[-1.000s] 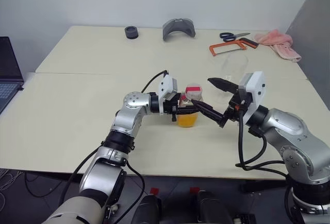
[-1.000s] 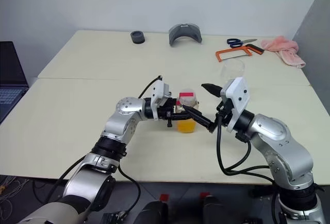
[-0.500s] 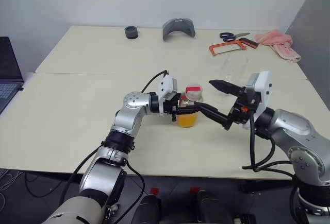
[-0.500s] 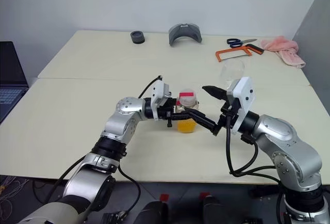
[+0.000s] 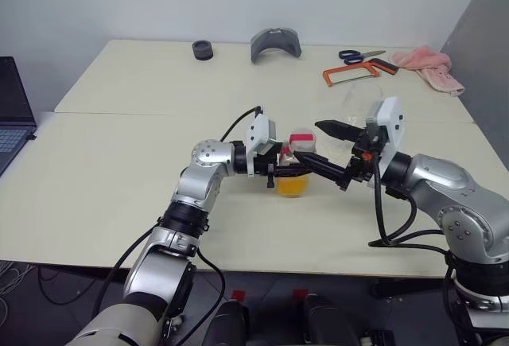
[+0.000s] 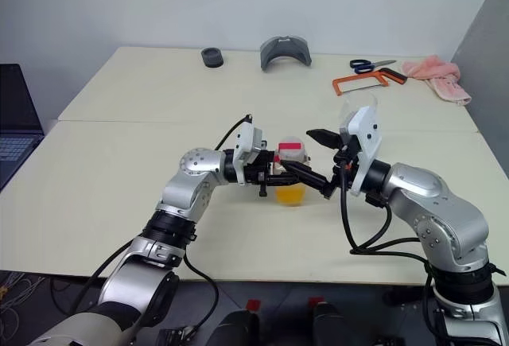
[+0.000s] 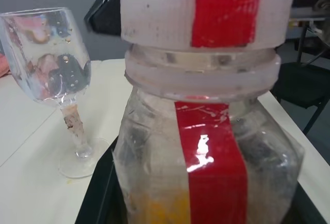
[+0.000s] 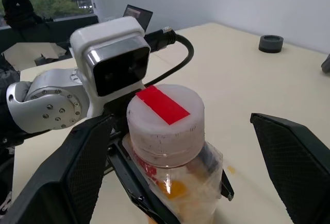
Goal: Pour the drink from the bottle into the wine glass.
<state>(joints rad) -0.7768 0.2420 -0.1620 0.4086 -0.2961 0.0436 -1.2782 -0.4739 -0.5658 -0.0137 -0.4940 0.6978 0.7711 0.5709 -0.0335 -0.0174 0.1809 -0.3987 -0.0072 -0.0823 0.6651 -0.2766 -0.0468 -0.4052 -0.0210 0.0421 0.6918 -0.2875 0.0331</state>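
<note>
The bottle (image 8: 167,147), crinkled clear plastic with a ribbed white cap crossed by red tape, is held upright above the matte cream table (image 5: 119,171), orange drink (image 5: 291,185) pooled low. The left gripper (image 5: 280,173) clamps its body. The right gripper (image 5: 330,145) spreads wide around the cap, seemingly not touching. The glossy rounded wine glass (image 7: 54,74) stands just beyond.

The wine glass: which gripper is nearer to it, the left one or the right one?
Right. The right gripper is open around the bottle cap, just before the wine glass. The left gripper, shut on the bottle, is farther away.
</note>
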